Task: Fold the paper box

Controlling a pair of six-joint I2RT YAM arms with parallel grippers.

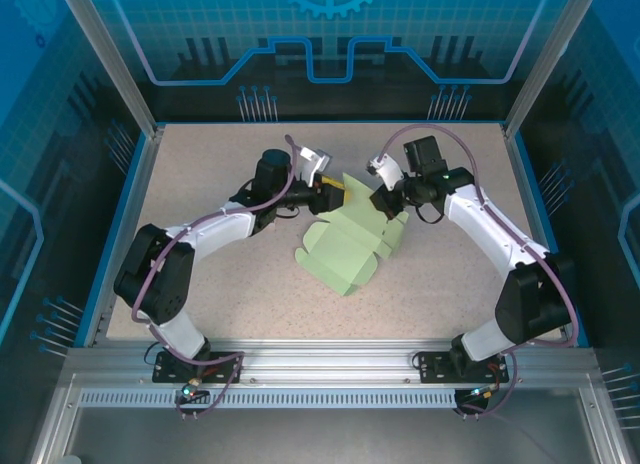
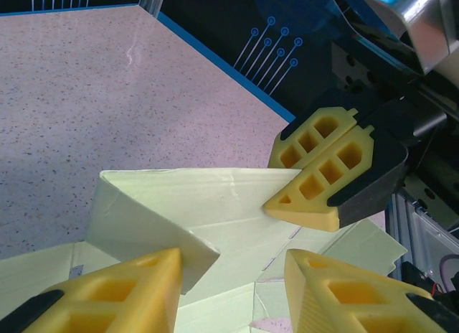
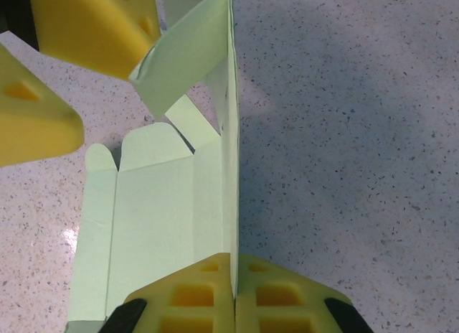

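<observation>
Mint-green matte paper box [image 1: 345, 254], creased panels, right jaws pinching its upright panel, left jaws parted beside a flap

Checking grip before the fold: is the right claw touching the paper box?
Touching. Right wrist view: the right claw is shut on an upright panel of the paper box.
</observation>
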